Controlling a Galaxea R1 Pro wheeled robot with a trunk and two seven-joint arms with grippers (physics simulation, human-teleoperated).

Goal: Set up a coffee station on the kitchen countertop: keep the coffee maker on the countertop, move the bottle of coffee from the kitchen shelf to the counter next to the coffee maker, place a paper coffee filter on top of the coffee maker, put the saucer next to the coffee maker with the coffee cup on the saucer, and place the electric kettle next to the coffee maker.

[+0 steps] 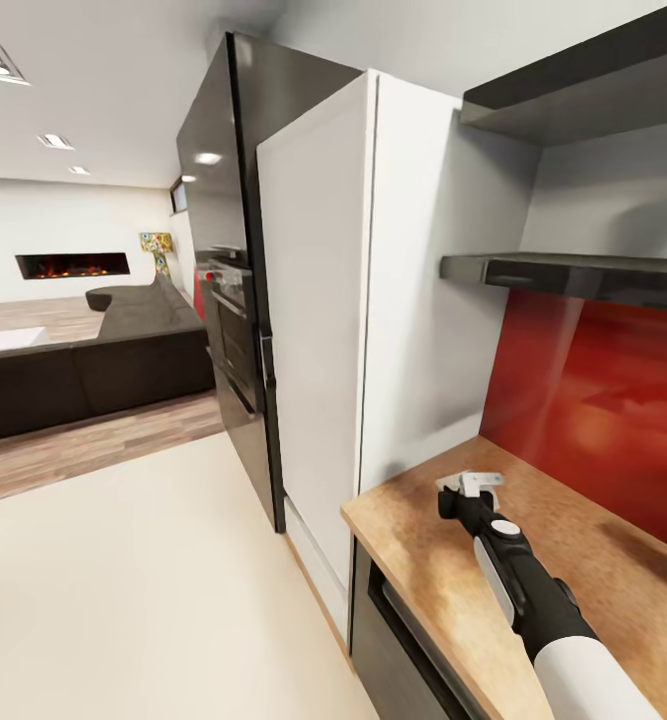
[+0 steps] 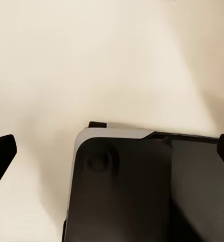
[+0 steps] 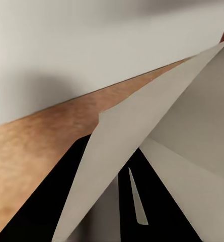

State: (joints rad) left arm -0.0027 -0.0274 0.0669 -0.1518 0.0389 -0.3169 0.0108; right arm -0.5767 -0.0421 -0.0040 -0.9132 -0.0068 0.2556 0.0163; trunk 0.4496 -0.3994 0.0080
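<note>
My right gripper [image 1: 476, 487] pinches the paper coffee filter [image 3: 157, 131] over the wooden counter [image 1: 423, 560], near its left end by the white cabinet [image 1: 373, 300]. Left fingers [image 2: 1, 156] spread wide above the floor [image 2: 91, 60].

I count one arm [image 1: 533, 600] of mine reaching over one wooden countertop [image 1: 423, 560], with one gripper [image 1: 470, 487] at its end. One sheet of white paper [image 3: 157, 146] fills much of my right wrist camera. Above the counter I see two dark shelves [image 1: 573, 272], one over the other, and one red back panel [image 1: 593, 400]. There is one white cabinet [image 1: 373, 300], one tall black unit [image 1: 223, 250], one dark sofa [image 1: 93, 360], one fireplace [image 1: 73, 265], and three ceiling lights [image 1: 55, 141].
</note>
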